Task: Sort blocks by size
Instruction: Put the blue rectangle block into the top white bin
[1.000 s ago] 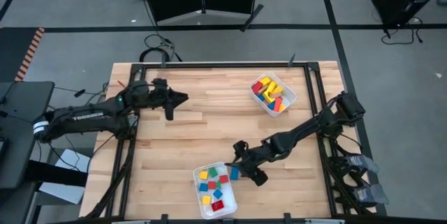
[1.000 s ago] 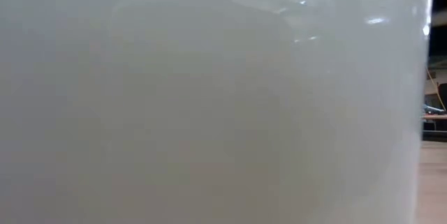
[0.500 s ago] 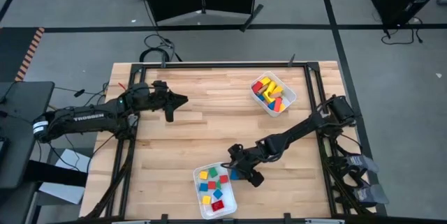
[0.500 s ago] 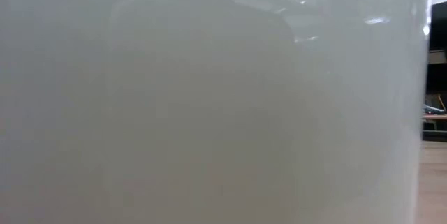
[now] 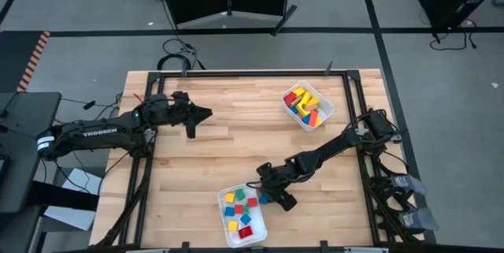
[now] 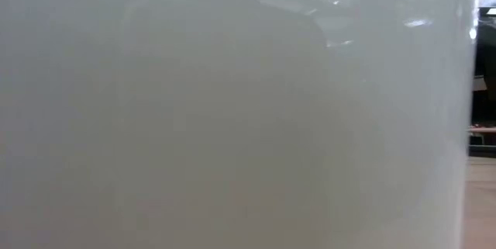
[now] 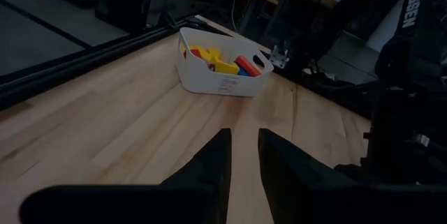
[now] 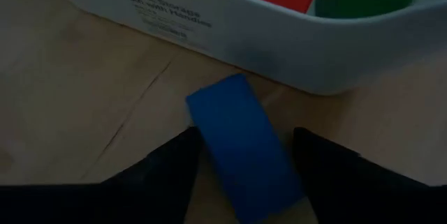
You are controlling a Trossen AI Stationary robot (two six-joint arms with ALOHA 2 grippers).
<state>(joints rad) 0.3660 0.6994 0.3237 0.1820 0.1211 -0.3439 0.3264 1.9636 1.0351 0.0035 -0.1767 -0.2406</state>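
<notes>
Grey floor w/ black tape lines runs round a pale wood surface (image 5: 236,150) set in a black frame; a dark cabinet stands past its far edge.

Landmark: the near tray (image 5: 242,214), white plastic, sitting at the near edge of the surface, roughly mid-width. It holds small cubes (image 5: 239,207) in red, blue, yellow and green.

Right pincer (image 5: 270,194) is down low just beside that tray's right wall, arm stretched in from the right side of the surface. A blue block (image 8: 243,147) lies on the wood between its two fingers (image 8: 171,172), right against the tray's outer wall (image 8: 230,39). Jaws stand apart on either side of the block; can't tell if they're actually pressing on it or only straddling it. In the right wrist view a red and a green cube show over the tray rim.

Far tray (image 5: 308,106), also white, sits well apart from the near tray, toward the far right corner; it holds longer pieces (image 5: 302,100) in yellow, red, blue, plain wood.

Left pincer (image 5: 203,113) hangs well away from the near tray, off to the far left part of the surface, pointing toward the far tray. Its fingers are nearly together w/ only a thin gap, nothing between them.

Low view: only a blurred white wall filling nearly all of it.
</notes>
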